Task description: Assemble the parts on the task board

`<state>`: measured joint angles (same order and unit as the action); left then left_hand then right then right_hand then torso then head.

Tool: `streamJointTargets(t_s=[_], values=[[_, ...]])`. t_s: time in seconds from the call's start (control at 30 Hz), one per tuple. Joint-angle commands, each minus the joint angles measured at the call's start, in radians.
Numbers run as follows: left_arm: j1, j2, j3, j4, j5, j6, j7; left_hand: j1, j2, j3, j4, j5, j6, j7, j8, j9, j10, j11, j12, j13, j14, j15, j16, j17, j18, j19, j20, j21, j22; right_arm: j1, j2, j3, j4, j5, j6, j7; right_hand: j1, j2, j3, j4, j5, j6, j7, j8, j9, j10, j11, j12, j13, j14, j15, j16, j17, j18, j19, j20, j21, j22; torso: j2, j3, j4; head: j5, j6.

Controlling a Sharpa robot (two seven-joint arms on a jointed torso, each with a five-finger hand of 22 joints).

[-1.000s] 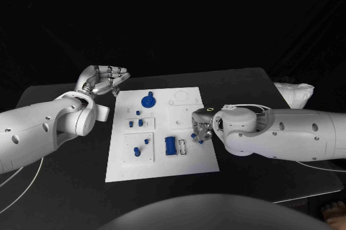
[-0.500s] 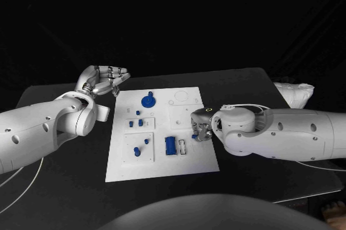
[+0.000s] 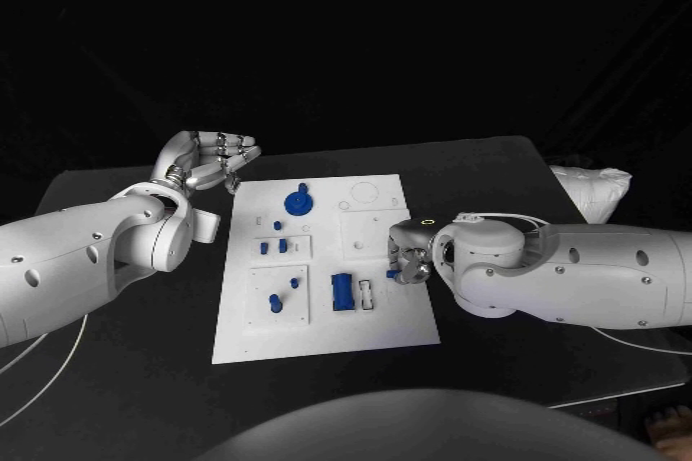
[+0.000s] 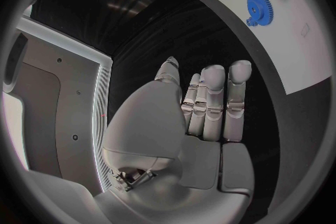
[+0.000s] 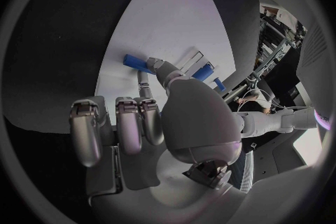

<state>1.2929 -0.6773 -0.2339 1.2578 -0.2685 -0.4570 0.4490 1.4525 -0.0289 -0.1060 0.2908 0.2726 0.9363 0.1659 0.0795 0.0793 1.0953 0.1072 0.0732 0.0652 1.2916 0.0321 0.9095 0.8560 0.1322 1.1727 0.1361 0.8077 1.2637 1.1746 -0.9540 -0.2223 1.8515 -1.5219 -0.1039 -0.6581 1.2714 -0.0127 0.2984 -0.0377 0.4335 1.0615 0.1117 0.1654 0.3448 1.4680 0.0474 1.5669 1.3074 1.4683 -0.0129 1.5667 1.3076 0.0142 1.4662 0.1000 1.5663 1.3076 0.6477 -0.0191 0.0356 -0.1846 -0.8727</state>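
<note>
Overhead head camera plus two close wrist fisheyes, sharing the task board [image 3: 325,271].

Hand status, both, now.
Left hand: holds nothing, fingers curled, beside the task board.
Right hand: pinches a small blue part over the board.

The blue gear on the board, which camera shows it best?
The left wrist view: the blue gear shows its teeth clearly on the task board. The head view shows it smaller, near the board's far end. The right wrist view faces other parts.
</note>
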Motion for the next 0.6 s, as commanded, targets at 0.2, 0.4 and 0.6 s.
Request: streamJointTargets(t_s=[0.2, 0.4, 0.6], values=[[0.000, 0.003, 0.001, 0.001, -0.003, 0.015, 0.004, 0.002, 0.011, -0.007, 0.002, 0.004, -0.005, 0.001, -0.003, -0.001, -0.003, 0.000, -0.004, 0.001, 0.002, 0.001, -0.005, -0.002, 0.008, 0.007, 0.001, -0.007, -0.002, 0.004, -0.039, -0.013, 0.014, 0.234, -0.094, -0.049, -0.033, 0.010, 0.007, 0.017, -0.047, 0.030, -0.005, -0.016, -0.013, 0.103, -0.004, 0.004, 0.263, 0.102, 0.001, 0.004, 0.263, -0.014, 0.105, 0.000, 0.004, 0.263, 0.000, -0.0004, -0.0006, 0.002, 0.000], [0.000, 0.004, 0.001, 0.000, -0.003, 0.016, 0.003, 0.002, 0.011, -0.007, 0.002, 0.004, -0.005, 0.001, -0.003, -0.001, -0.003, 0.000, -0.004, 0.001, 0.001, 0.001, -0.006, -0.002, 0.008, 0.006, 0.001, -0.009, -0.002, 0.021, -0.056, -0.013, 0.026, 0.319, -0.140, -0.028, -0.045, 0.005, 0.003, 0.025, -0.078, 0.039, -0.007, -0.028, -0.025, 0.103, -0.006, 0.004, 0.263, 0.102, -0.001, 0.004, 0.263, -0.014, 0.105, -0.002, 0.004, 0.263, -0.001, -0.0007, -0.0003, 0.001, 0.000], [0.000, 0.006, 0.001, -0.001, -0.003, 0.017, 0.003, 0.002, 0.011, -0.007, 0.002, 0.004, -0.005, 0.001, -0.003, -0.001, -0.003, 0.000, -0.004, 0.001, 0.001, 0.001, -0.006, -0.002, 0.008, 0.006, 0.001, -0.009, -0.002, 0.028, -0.063, -0.013, 0.028, 0.369, -0.178, -0.014, -0.051, 0.000, -0.001, 0.028, -0.089, 0.043, -0.007, -0.033, -0.030, 0.103, -0.006, 0.004, 0.263, 0.102, -0.003, 0.004, 0.263, -0.014, 0.105, -0.003, 0.004, 0.263, 0.000, -0.0003, -0.0003, 0.002, 0.000]])
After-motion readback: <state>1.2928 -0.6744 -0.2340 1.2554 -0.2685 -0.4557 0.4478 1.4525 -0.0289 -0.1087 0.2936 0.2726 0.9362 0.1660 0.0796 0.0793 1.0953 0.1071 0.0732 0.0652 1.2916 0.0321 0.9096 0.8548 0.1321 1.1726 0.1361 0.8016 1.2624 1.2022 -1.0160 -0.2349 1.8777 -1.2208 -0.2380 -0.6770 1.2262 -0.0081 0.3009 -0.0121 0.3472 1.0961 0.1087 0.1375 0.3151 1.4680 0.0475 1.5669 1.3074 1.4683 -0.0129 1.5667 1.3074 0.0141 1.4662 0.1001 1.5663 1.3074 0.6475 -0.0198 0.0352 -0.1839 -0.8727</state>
